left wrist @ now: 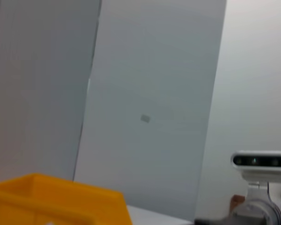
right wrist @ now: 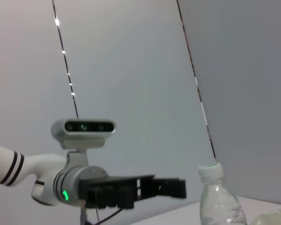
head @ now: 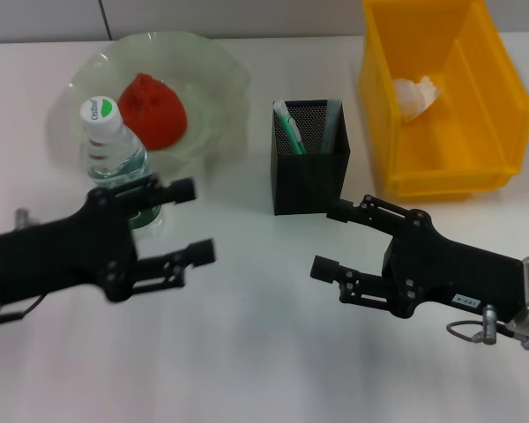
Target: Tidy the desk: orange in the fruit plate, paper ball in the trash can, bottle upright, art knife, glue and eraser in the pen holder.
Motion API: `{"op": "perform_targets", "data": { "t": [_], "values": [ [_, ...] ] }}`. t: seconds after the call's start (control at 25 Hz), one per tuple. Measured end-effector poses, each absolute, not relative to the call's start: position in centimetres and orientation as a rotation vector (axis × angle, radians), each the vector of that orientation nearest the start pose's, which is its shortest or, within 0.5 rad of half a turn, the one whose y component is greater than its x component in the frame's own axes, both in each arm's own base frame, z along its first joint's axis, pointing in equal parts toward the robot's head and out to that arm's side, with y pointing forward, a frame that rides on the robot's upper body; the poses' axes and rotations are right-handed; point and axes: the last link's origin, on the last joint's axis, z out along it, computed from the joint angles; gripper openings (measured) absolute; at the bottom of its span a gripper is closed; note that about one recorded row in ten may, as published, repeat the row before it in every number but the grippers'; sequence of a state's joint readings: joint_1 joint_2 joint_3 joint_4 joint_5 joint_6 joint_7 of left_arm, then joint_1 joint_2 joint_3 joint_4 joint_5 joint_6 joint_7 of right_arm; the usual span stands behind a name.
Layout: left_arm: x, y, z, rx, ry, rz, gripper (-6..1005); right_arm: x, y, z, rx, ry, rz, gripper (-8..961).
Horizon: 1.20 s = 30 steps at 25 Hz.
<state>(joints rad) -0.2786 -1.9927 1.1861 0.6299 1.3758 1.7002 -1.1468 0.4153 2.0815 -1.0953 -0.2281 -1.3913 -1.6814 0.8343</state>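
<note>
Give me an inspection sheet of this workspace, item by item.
Surface: white desk.
Job's things: orange in fruit plate; paper ball in trash can; bottle upright; art knife and a grey stick in pen holder; eraser not visible.
Clutter: nothing seen.
Grippers: left gripper open by the bottle; right gripper open, empty.
Cables: loop near right wrist.
Surroundings: grey wall panels.

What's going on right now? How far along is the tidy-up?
Left gripper open beside upright bottle; right gripper open, empty. Orange in fruit plate, paper ball in trash can, art knife in pen holder. Nothing in the way.
</note>
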Motion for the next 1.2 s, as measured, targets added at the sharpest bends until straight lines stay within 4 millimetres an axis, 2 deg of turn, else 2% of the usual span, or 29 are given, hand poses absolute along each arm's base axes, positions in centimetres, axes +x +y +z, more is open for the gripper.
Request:
{"op": "perform_targets", "data": {
  "t": [0.24,0.44,0.56,0.76,1.2],
  "values": [
    [-28.9,23.5,0.5,-2.73,-0.419,-1.039,793,25.1,25.0,-5.8,-2.681,0.354,1.23,785],
    [-29.4,22.5,-0.5,-2.768,-0.455,-0.996,792,24.8,25.0,-6.3,-2.728,0.335,1.214,785],
    [-29.5,22.0,-1.3,-2.804,-0.42,-0.971,792,24.8,25.0,-6.3,-2.73,0.337,1.205,785],
    [-29.4,21.8,-2.2,-2.825,-0.389,-0.975,792,25.1,25.1,-6.6,-2.733,0.355,1.165,784],
    [-29.1,22.2,-2.5,-2.816,-0.381,-0.975,791,26.1,24.7,-7.1,-2.72,0.411,1.116,784]
  ]
}}
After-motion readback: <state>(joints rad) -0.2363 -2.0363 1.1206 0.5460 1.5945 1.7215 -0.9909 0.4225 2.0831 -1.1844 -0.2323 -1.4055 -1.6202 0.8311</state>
